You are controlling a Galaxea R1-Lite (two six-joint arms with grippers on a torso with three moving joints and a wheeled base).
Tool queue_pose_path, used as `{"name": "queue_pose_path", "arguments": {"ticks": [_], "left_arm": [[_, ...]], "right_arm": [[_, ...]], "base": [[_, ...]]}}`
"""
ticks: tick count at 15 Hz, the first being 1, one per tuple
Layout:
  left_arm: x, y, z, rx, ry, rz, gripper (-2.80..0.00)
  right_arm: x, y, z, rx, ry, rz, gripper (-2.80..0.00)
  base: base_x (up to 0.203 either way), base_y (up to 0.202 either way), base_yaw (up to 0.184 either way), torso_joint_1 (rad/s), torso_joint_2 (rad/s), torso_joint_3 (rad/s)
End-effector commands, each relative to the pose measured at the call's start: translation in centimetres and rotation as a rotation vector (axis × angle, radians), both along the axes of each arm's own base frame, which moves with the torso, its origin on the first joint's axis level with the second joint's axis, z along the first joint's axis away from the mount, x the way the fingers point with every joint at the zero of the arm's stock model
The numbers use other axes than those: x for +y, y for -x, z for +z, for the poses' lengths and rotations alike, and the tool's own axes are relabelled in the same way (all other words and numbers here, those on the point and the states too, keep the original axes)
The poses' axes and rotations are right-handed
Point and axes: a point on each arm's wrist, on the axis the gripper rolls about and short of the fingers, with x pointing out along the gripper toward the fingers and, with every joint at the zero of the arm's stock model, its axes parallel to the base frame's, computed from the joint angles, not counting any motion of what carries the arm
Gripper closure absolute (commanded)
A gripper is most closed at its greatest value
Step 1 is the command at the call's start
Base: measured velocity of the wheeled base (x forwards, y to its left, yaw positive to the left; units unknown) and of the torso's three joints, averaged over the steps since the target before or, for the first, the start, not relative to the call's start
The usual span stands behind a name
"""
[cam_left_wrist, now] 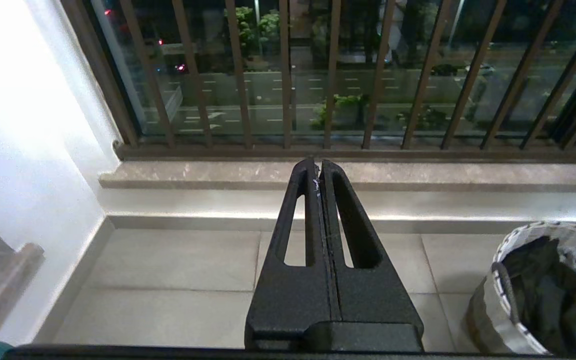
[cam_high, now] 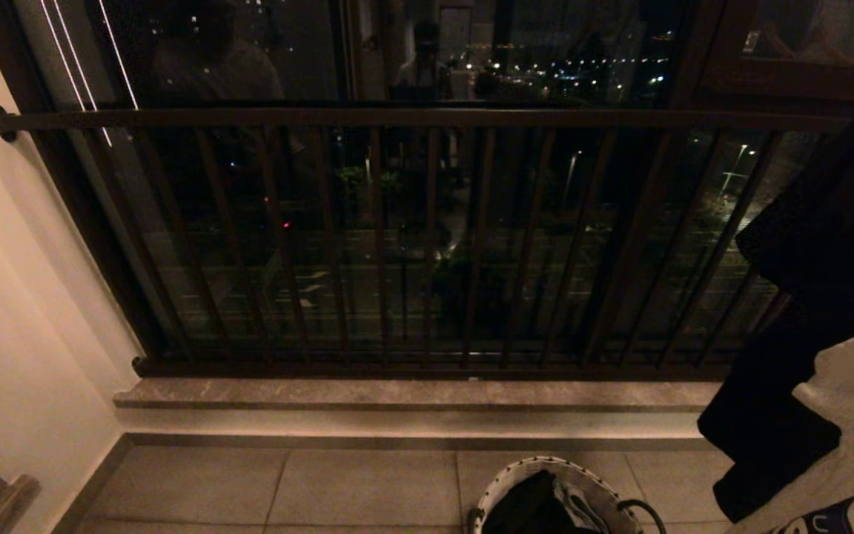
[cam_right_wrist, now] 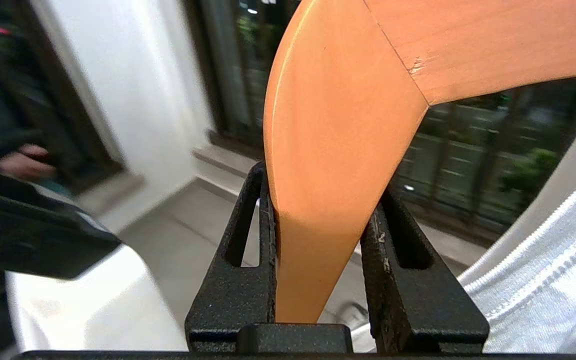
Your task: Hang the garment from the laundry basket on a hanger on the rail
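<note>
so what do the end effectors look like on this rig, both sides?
Both match. The left end effector has two matte black, grainy-textured fingers that taper toward the tips, each with a long slot cut through it, rising from a broad black base block. The right end effector has the same slotted black fingers, with pale scuffs along the inner edges. No cables or markings show.

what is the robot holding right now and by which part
The right gripper clamps a wooden hanger near its middle bend; a white garment hangs beside it. The left gripper holds nothing.
</note>
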Motion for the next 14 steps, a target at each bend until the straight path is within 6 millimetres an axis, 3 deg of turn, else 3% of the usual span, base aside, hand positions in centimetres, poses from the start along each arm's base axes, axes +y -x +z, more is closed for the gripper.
{"name": "queue_pose_path", "arguments": {"ticks": [1,7,14], "left_arm": [[0.0,-0.1,-0.2,0.008,0.0,0.0,0.0],[0.0,-0.1,-0.2,0.008,0.0,0.0,0.0],[0.0,-0.1,-0.2,0.007,0.002,0.0,0.0]], "right_arm": [[0.0,-0.6,0.4,0.025,-0.012,0.018,0.0],[0.2,-2.9,3.7,0.037,-0.056,0.128,0.0],[0.4,-7.7,7.9,0.083,-0.121,0.27,0.0]], "base": [[0.0,0.0,0.0,0.226,-0.54,-0.33],[0.0,0.0,0.0,0.242,-0.58,-0.337],[0.0,0.0,0.0,0.196,-0.44,-0.245]]}}
